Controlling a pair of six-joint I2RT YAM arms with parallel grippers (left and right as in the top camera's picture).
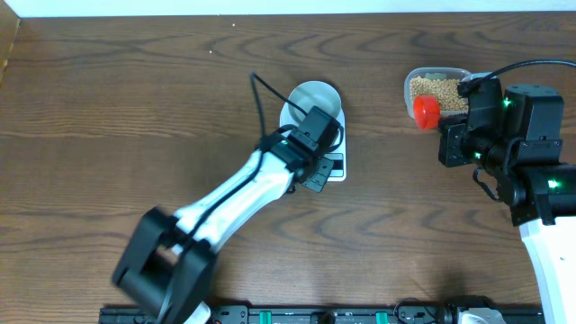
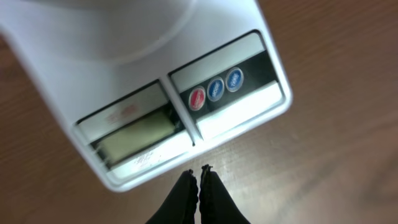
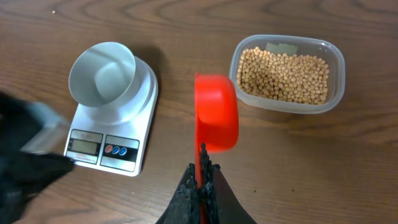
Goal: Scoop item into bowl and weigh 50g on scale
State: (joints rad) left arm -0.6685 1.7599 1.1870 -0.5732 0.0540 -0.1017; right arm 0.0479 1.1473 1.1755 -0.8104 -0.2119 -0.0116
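Right hand (image 3: 202, 173) grips red scoop (image 3: 216, 112) just beside beans (image 3: 283, 74).

Lab workbench: wood-grain table (image 1: 117, 99), black mounting rail (image 1: 270, 315).

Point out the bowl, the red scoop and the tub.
bowl (image 3: 107, 76), right wrist view, bare inner floor.
red scoop (image 3: 216, 115), right wrist view, middle of its cup.
tub (image 3: 286, 107), right wrist view, near wall.

readable text: none | scale (image 2: 149, 87) markings: blurred, illegible
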